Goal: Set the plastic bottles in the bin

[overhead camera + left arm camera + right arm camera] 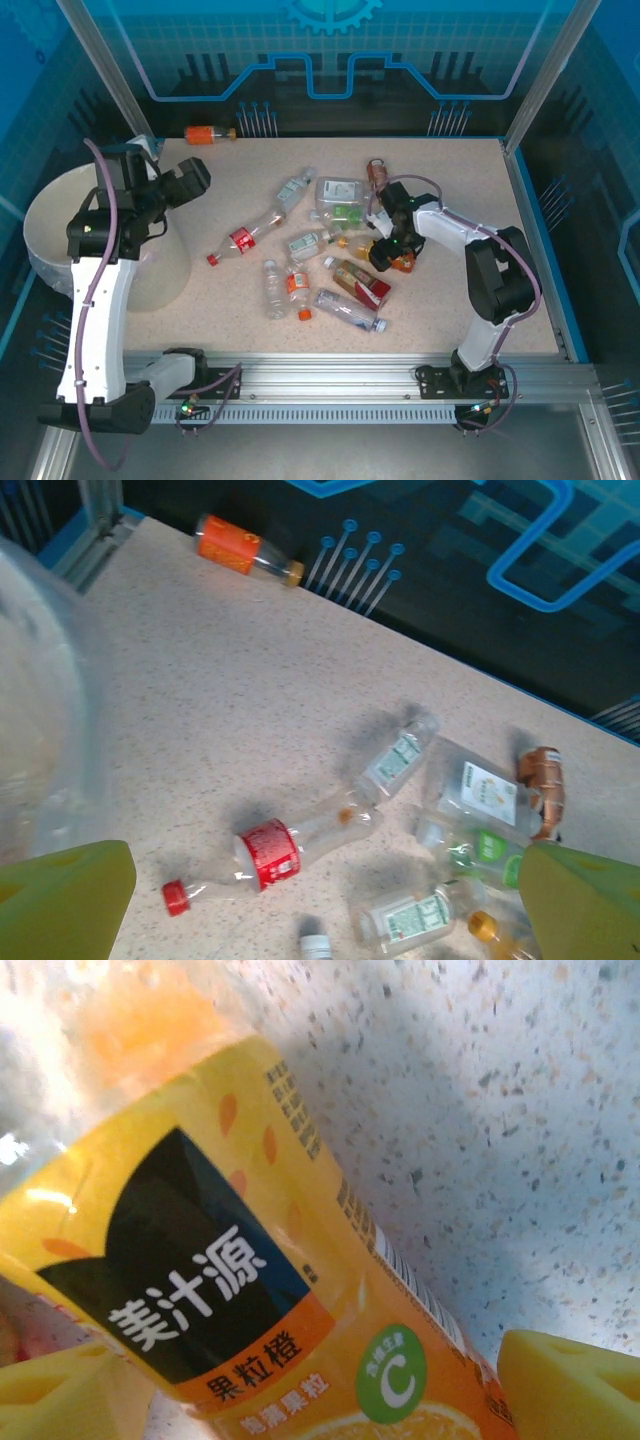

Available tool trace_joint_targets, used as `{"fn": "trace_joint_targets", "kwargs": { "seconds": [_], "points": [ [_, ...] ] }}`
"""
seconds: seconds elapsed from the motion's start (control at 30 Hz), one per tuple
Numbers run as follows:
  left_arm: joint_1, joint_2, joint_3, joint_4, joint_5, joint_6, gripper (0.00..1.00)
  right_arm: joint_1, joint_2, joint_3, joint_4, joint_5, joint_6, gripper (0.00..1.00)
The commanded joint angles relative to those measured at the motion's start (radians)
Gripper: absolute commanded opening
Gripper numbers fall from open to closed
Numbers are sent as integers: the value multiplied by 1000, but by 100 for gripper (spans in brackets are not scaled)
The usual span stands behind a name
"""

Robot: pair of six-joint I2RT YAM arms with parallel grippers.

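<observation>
Between the right jaws, spread wide and gripping nothing yet, an orange juice bottle (pixel 250 1290) is lying slantwise on the surface (pixel 520 1110); left jaws are hanging open beside the bin (pixel 165 270).

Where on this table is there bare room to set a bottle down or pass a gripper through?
Bare: the far-left tabletop between the bin, the orange-labelled bottle at the back edge and the red-labelled bottle; also the far-right corner beyond the right arm. Crowded: the centre, bottles packed around the right gripper.
</observation>
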Motion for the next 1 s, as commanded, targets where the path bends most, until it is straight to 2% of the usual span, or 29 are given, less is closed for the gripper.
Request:
{"fn": "trace_joint_targets", "kwargs": {
  "seconds": [0.0, 0.17, 0.27, 0.43, 0.67, 0.97],
  "points": [
    [-39, 10, 4, 60, 25, -34, 99, -10, 31, -24, -39, -4, 11, 90],
    [-83, 36, 0, 85, 26, -40, 99, -25, 53, -41, -27, 35, 30, 93],
    [-100, 50, -3, 92, 22, -39, 99, -27, 49, -56, -22, 59, 30, 92],
    [-120, 65, -11, 106, 32, -46, 99, -25, 10, -91, -2, 39, -5, 83],
    [-146, 73, -58, 213, 136, -64, 99, -22, -81, -116, 21, 27, -41, 60],
    [-249, 144, -84, 325, 224, -116, 99, 0, -203, -123, 67, -13, 10, 51]
  ]
}}
